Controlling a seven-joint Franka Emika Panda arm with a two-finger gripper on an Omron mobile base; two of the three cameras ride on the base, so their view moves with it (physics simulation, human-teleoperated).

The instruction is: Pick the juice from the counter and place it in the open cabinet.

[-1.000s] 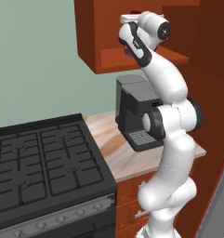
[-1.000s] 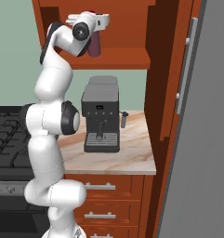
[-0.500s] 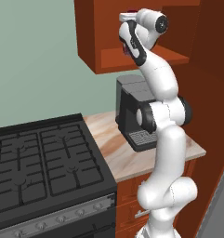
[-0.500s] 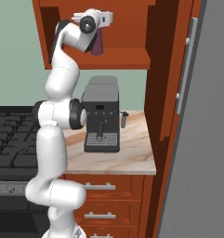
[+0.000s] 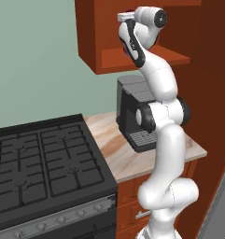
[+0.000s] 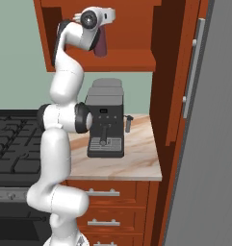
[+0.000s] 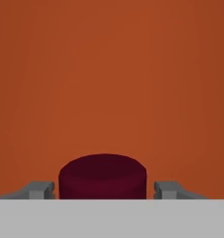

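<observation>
Hanging in the open cabinet [image 6: 132, 60] above its shelf: juice [image 6: 101, 43], small rigid bottle, likely light and smooth-walled, best gripped at the labelled middle, its dark cap between the tool [image 7: 104, 189] fingers; clench unconfirmed.

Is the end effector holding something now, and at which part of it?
It seems to hold the small dark purple-red juice bottle near its top; the exact contact is hidden.
</observation>
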